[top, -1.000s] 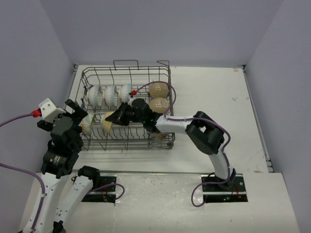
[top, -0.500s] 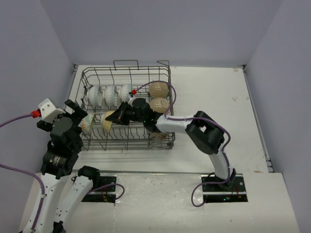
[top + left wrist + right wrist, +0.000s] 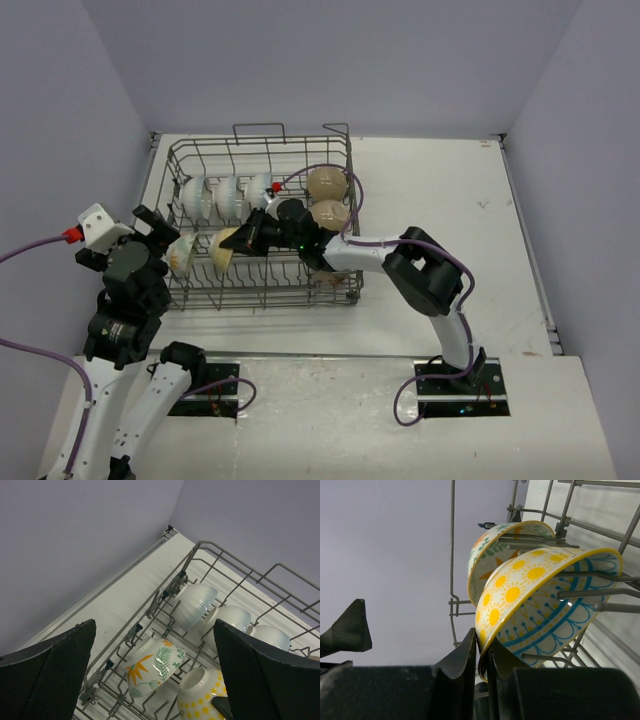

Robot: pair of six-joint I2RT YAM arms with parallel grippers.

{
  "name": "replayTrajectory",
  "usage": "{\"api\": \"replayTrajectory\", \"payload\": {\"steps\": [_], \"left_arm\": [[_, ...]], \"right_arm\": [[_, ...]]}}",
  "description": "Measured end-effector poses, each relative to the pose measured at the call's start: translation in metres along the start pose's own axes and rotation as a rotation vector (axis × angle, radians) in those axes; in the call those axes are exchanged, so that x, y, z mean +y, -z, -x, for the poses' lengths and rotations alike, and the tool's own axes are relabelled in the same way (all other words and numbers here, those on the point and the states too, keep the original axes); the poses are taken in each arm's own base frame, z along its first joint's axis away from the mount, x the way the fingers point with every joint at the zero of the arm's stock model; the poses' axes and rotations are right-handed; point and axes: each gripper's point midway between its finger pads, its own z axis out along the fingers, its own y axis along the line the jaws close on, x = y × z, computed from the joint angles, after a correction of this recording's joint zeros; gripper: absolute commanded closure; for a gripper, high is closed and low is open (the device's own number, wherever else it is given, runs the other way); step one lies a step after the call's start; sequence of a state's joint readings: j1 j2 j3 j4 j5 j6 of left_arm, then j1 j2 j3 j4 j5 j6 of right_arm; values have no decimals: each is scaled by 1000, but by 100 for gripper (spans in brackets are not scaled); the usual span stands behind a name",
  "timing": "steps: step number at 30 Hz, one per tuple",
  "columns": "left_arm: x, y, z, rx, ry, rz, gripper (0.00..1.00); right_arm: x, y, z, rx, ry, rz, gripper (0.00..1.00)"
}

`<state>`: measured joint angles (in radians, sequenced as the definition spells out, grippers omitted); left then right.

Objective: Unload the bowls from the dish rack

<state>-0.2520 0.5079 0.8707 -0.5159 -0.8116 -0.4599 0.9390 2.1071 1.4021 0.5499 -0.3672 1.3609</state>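
Observation:
The grey wire dish rack holds three white bowls at its back left and two beige bowls at its back right. A yellow sun-spotted bowl and a leaf-painted bowl stand on edge at the front left. My right gripper reaches into the rack and is shut on the yellow bowl's rim, one finger on each side. My left gripper is open and empty, above the rack's left edge. It looks down on the leaf-painted bowl and the yellow bowl.
The rack's upright tines cross in front of the yellow bowl's painted inside. Looped handles rise at the rack's back. Purple walls stand on the left, back and right of the white table.
The right arm has shifted slightly, its gripper still shut on the yellow bowl's rim. The left gripper has stayed still.

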Motion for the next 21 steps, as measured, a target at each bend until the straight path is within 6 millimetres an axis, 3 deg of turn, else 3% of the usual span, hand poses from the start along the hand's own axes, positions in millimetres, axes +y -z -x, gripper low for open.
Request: {"api": "replayTrajectory", "payload": {"steps": [21], "left_arm": [[0,0,0,0,1,0,0]], "right_arm": [[3,1,3,0,-21,8,100]]}}
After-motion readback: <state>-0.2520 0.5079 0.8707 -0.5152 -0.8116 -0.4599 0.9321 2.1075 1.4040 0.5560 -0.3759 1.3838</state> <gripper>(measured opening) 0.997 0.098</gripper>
